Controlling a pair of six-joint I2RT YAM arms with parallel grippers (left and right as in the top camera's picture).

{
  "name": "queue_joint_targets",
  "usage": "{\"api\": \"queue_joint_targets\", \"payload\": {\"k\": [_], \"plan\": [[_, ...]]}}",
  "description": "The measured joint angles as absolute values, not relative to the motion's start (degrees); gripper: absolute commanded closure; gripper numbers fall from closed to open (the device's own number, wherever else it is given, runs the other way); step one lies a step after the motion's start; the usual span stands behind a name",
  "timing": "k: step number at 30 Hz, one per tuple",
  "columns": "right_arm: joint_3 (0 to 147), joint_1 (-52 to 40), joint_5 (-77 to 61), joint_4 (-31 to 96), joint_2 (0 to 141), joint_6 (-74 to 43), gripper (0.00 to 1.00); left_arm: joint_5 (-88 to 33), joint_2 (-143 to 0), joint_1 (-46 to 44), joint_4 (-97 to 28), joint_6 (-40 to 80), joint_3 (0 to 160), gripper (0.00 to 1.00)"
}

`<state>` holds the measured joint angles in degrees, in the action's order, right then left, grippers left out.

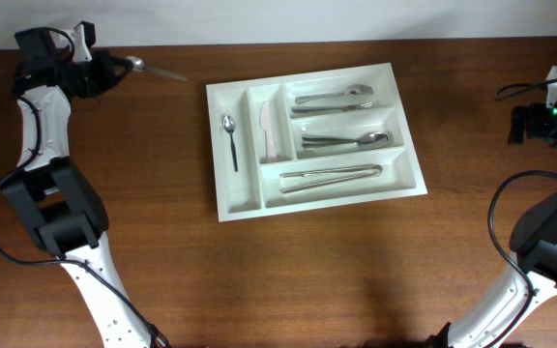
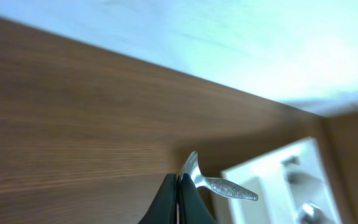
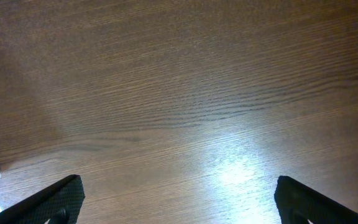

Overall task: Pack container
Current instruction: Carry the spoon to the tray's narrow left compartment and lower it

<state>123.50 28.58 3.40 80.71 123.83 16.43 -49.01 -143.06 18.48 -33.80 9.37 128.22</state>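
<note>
Overhead: on the brown wooden table (image 1: 162,242), the container (image 1: 217,155) sits central, its 5 compartments partly filled.

Left wrist: my left gripper (image 2: 179,196) is clenched on a spoon (image 2: 225,186). I judge this mid-carry; next I must reach the container and lower it in.

Right wrist: my right gripper (image 3: 178,199) gapes, empty.

dark wood-grain table (image 1: 288,280), pale wall (image 1: 259,17) behind, light glare on the wood.

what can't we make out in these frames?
- Left wrist: the left gripper hides the part of the spoon it grips; the frame edge cuts off the container.
- Right wrist: the right gripper shows only its fingertips; the container is a white sliver at the left edge.
- Overhead: stacked cutlery is too small to count.
</note>
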Motion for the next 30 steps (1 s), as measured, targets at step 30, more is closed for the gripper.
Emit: {"api": "queue_joint_targets", "payload": {"k": [30], "plan": [[123.5, 28.6, 3.4, 80.7, 123.8, 16.4, 0.01, -43.4, -143.1, -0.6, -91.2, -41.2, 129.6, 0.98]]}}
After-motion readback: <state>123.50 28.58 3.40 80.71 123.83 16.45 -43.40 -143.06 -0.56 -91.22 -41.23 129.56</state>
